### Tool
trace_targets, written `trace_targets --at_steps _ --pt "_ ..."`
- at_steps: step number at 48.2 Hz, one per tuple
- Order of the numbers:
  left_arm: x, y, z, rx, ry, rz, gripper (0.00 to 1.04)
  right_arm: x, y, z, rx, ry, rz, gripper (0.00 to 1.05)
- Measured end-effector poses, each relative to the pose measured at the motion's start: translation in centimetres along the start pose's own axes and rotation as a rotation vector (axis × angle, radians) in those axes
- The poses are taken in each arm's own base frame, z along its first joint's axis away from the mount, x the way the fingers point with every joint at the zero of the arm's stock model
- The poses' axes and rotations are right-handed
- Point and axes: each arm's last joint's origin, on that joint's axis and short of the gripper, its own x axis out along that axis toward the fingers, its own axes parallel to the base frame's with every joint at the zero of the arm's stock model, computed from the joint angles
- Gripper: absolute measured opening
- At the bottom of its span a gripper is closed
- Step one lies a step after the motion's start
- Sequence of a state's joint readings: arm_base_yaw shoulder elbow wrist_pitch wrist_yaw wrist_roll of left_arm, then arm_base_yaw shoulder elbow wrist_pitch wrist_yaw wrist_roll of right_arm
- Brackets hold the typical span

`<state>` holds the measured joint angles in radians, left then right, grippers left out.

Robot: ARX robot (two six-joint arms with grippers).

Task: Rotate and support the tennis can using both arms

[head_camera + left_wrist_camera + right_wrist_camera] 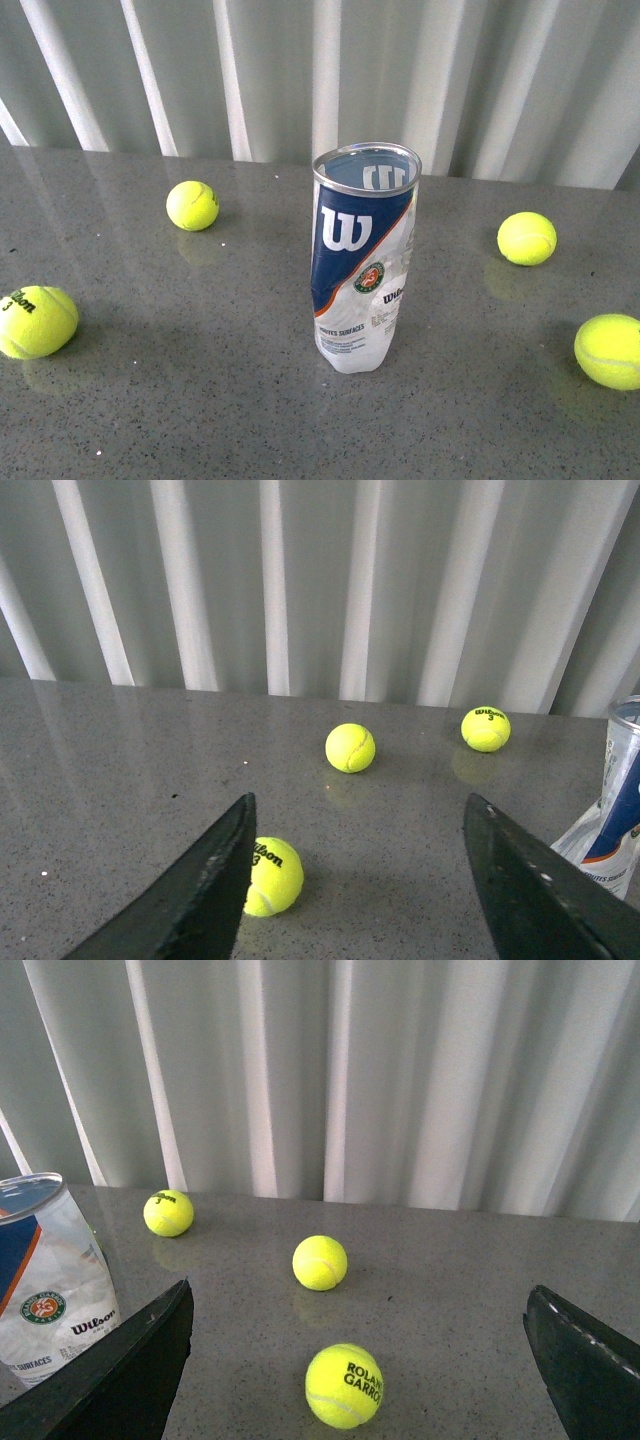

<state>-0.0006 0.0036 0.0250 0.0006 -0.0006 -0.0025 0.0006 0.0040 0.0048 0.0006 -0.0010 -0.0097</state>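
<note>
The tennis can [362, 257] stands upright in the middle of the grey table, open silver rim up, blue-and-white "W" label with an orange stripe facing me. It looks empty. Neither arm shows in the front view. My left gripper [358, 880] is open and empty; the can [612, 805] shows at the edge of the left wrist view, apart from its fingers [520, 880]. My right gripper [360, 1360] is open and empty; the can [50, 1275] stands just beyond one finger [130, 1370], not touching.
Several yellow-green tennis balls lie on the grey table [200, 400]: one at far left [192, 205], one near left [37, 321], two at right [526, 238] [609, 350]. A white corrugated wall [300, 70] closes the back.
</note>
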Motion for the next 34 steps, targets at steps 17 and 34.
trace_targets --at_steps 17,34 --pt "0.0 0.0 0.0 0.0 0.0 0.0 0.98 0.0 0.0 0.0 0.0 0.0 0.0 0.98" --pt "0.0 0.0 0.0 0.0 0.0 0.0 0.98 0.0 0.0 0.0 0.0 0.0 0.0 0.98"
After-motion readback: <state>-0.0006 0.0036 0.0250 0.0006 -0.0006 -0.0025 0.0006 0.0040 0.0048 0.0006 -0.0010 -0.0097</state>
